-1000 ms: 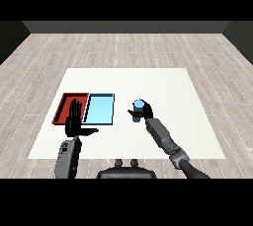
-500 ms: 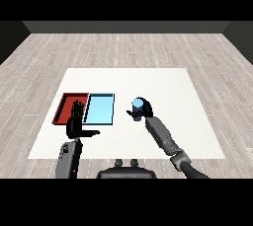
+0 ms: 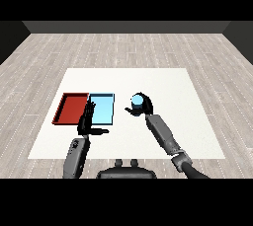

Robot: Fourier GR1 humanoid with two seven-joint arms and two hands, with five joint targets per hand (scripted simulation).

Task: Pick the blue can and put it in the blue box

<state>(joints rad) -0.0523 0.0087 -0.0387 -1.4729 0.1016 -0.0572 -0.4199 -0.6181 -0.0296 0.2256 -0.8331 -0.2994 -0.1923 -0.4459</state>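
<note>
The blue can (image 3: 137,101) stands upright to the right of the two trays, with my right hand (image 3: 145,107) curled round it. The light blue tray (image 3: 101,109) lies just left of the can, and nothing lies in it. My left hand (image 3: 87,121) is open with straight fingers. It hovers over the near edge where the red tray (image 3: 71,108) and the blue tray meet.
The white table (image 3: 168,87) stretches wide to the right and behind the trays. The red tray holds nothing. A grey wooden floor surrounds the table.
The right hand with the can has shifted slightly left toward the blue tray. The left hand has moved right.
</note>
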